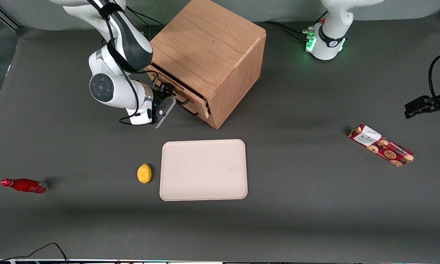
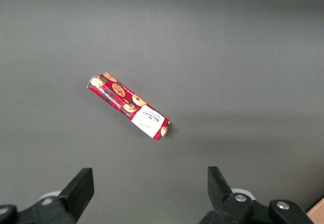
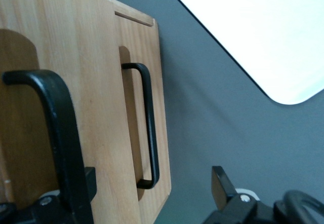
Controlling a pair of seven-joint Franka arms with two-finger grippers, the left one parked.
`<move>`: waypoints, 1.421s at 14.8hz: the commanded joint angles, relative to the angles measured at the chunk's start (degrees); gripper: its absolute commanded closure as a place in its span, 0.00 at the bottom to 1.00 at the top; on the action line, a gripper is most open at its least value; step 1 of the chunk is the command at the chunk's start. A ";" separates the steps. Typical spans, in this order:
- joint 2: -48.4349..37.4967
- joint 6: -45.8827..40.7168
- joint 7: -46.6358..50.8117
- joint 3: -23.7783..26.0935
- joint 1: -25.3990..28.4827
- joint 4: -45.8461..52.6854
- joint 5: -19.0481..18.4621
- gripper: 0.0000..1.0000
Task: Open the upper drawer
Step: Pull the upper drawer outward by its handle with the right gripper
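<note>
The light-oak cabinet [image 1: 205,44] stands at the back of the table, its two drawer fronts facing the working arm. My gripper [image 1: 167,98] is right in front of them, open, with one finger hooked behind the upper drawer's handle. In the right wrist view the upper drawer [image 3: 96,82] fills the near field, and its black bar handle [image 3: 61,133] runs close past one finger [image 3: 87,183]. The other finger [image 3: 223,183] is out over the grey table. Between the fingers of the gripper [image 3: 154,183] lie the lower drawer's front [image 3: 161,92] and the end of its thinner handle [image 3: 149,122]. Nothing is gripped.
A pale rectangular tray [image 1: 203,170] [image 3: 253,31] lies nearer the front camera than the cabinet, with a yellow lemon [image 1: 144,173] beside it. A red bottle [image 1: 24,185] lies toward the working arm's end. A red cookie box [image 1: 381,145] [image 2: 129,105] lies toward the parked arm's end.
</note>
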 commanded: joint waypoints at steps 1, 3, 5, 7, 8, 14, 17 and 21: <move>-0.44 0.74 -1.25 -0.90 -0.20 -0.23 -1.61 0.00; -0.44 0.82 -0.98 -1.43 -0.20 -0.14 -3.44 0.00; -0.35 1.26 -1.24 -2.39 -0.38 -0.14 -4.33 0.00; -0.18 2.49 -1.25 -3.19 -0.81 -0.06 -4.69 0.00; 0.00 3.89 -1.16 -3.54 -0.99 0.03 -4.69 0.00; 0.26 5.30 -1.07 -5.65 -1.87 2.05 -5.30 0.00; 0.79 6.18 -1.16 -6.79 -2.22 2.58 -7.59 0.00; 2.02 9.17 -1.07 -8.02 -2.31 3.81 -7.59 0.00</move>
